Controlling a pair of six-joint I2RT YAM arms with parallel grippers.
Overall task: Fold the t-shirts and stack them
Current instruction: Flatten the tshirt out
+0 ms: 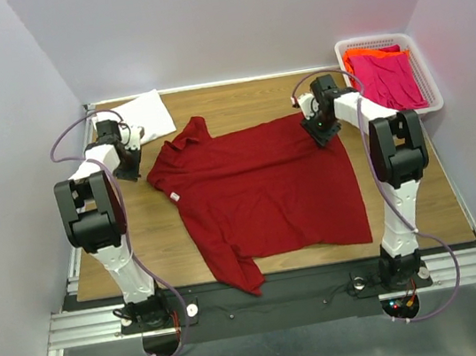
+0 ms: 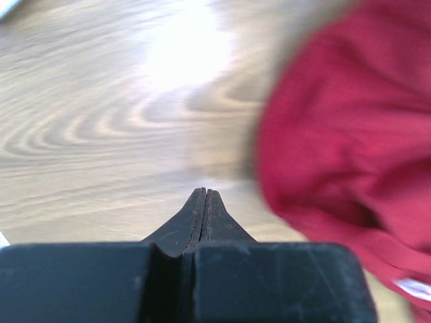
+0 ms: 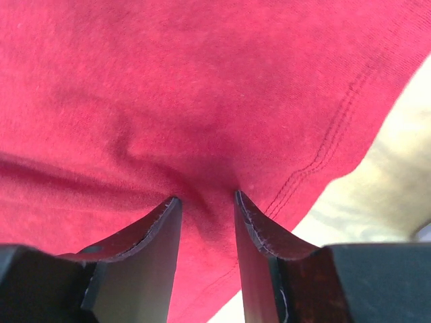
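The task looks to be at an early stage. The dark red t-shirt (image 1: 266, 187) lies spread flat and unfolded across the middle of the surface (image 1: 236, 102), turned sideways. Its collar points toward the left edge, its hem runs along the right side, and one sleeve reaches just past the near edge. A white t-shirt (image 1: 146, 115) sits as a neat flat packet in the far left corner, so it appears to be already folded and may be the start of the stack. The pink t-shirt (image 1: 388, 75) and the orange t-shirt (image 1: 367, 53) lie crumpled together in the white basket (image 1: 433, 86) at the far right corner, with no sign of folding yet. The left hand (image 2: 204, 195) has its fingers pressed together on nothing and hangs over bare wood just beside the red shirt's collar end, apart from the cloth. The right hand (image 3: 205, 198) is down on the far hem corner of the red shirt with its fingers standing apart. Their tips rest on the cloth with a small pucker between them, and they have not closed on it as far as the wrist view shows. The red shirt has yet to be folded and stacked, and after it the two shirts in the basket.
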